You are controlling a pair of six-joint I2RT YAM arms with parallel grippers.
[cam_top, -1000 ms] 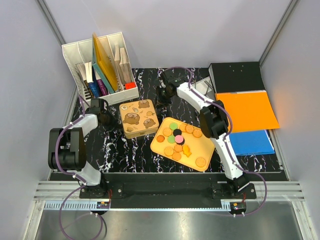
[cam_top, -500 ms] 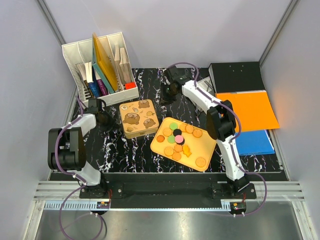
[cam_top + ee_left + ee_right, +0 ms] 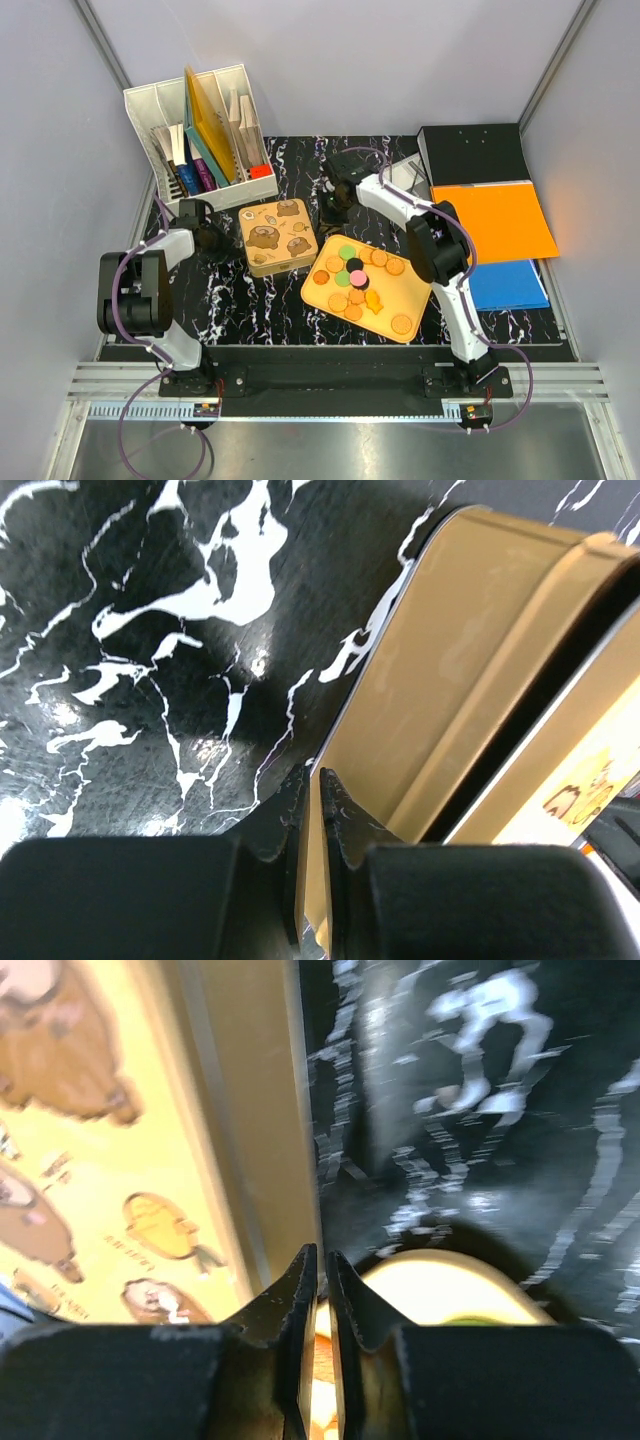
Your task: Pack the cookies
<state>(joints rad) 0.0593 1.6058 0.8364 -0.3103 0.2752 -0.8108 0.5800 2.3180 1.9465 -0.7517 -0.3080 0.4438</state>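
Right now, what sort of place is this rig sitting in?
Probably a lab test booth dressed as an office desk: plain grey walls on a metal frame, a white file rack of books, and folders beside a marble-pattern mat.

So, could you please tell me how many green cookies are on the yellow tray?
2: one green cookie near the far corner of the yellow tray, a second green cookie just nearer, left of the pink cookie. Stacked cookies could hide more.
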